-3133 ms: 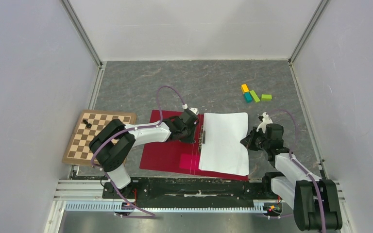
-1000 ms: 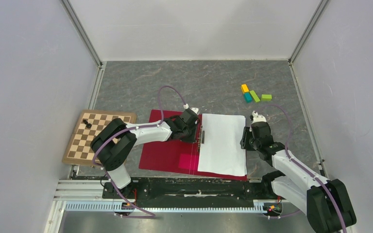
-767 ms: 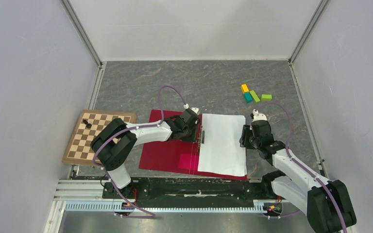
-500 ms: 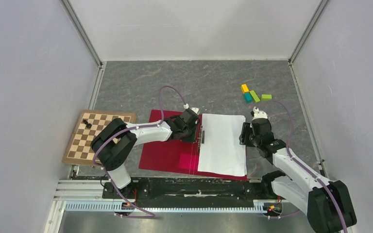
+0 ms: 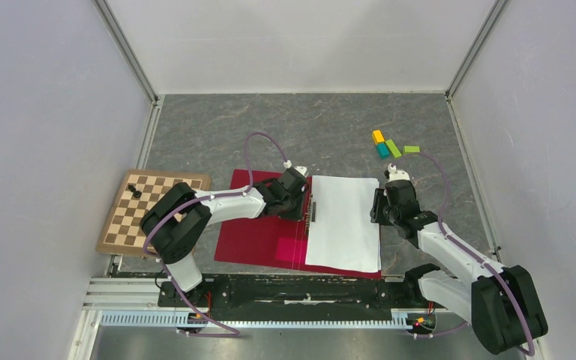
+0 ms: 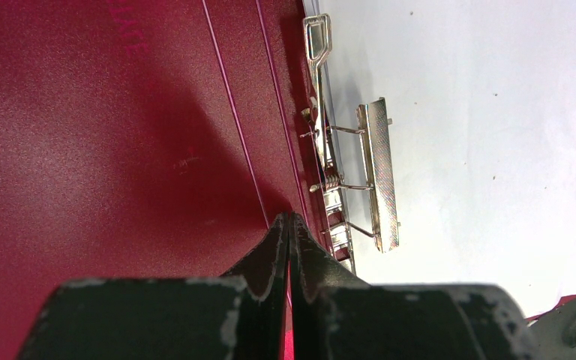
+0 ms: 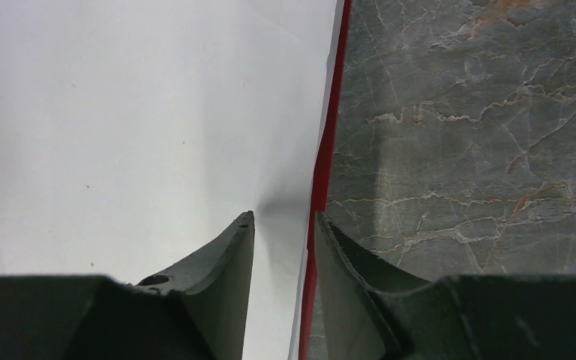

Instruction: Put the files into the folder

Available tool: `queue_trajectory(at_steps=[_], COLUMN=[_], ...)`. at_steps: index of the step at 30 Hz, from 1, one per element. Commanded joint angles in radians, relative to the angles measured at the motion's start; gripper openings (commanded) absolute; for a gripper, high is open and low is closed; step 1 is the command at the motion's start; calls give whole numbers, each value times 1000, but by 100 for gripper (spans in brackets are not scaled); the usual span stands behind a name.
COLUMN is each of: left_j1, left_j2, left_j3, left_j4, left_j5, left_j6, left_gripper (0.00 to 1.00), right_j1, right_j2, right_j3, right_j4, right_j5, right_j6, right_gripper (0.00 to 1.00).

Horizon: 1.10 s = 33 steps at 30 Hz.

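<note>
Presently, files (image 5: pixel 345 221): thin, limp, slippery white sheets lying flat on the right half of the open red folder (image 5: pixel 259 236), likely best pinched at their right edge, which the part-open right claw (image 7: pixel 283 217) straddles; left claw (image 6: pixel 289 219) closed, tips on the folder beside its metal clip (image 6: pixel 375 172).

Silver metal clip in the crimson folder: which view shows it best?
Left wrist view: the silver metal clip is close, springs visible. The top view shows only a thin dark strip; the right wrist view misses it.
</note>
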Motion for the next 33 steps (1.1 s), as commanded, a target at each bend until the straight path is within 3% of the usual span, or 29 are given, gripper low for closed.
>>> queue_trajectory(at_steps=[1,11,19,33], left_j1=[8,8,8,8], left_j2=[9,15,19,17], left_j3=[16,19,18,19], left_j4=[29,34,32,34], left_j5=[10,10,10,10], left_j6=[-22,-24,-23,-21], left_gripper=[5,5,5,5], right_j1=[4,10,9,10], right_j2=[6,17,5,30], right_j3=[23,13,13,-2], right_j4=[43,60,57,84], right_j5=[-2,-22,-11,-49], right_j6=[1,12,6,15], right_gripper=[38,38,47,50])
